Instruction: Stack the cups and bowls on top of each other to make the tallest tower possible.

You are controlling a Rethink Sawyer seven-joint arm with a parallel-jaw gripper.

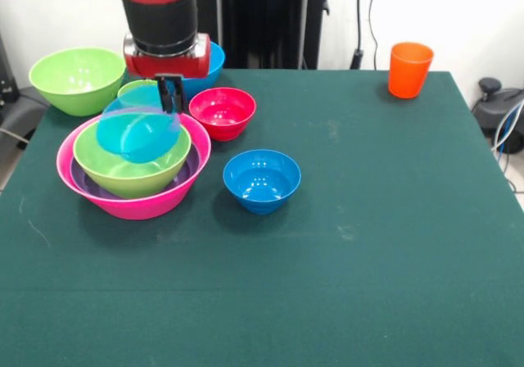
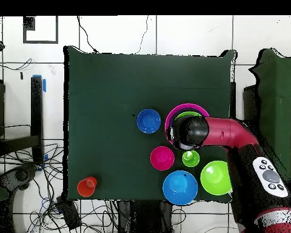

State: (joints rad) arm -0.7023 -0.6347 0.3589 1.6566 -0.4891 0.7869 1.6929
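My gripper (image 1: 170, 103) is shut on the rim of the teal bowl (image 1: 137, 135) and holds it tilted just above a lime-green bowl (image 1: 131, 169). That bowl sits nested in the purple bowl (image 1: 82, 178), which sits in the huge pink bowl (image 1: 139, 206). The small red bowl (image 1: 222, 111) and the small blue bowl (image 1: 262, 179) stand to the right of the stack. The short lime-green cup (image 1: 133, 88) stands behind the stack, partly hidden. The orange cup (image 1: 409, 69) stands at the far right corner. In the overhead view my arm (image 2: 190, 131) hides the teal bowl and most of the stack.
A second lime-green bowl (image 1: 78, 79) stands at the far left edge of the table. The large blue bowl (image 1: 215, 61) stands behind my wrist, near the pedestal. In the overhead view they show as green (image 2: 216, 177) and blue (image 2: 180, 187).
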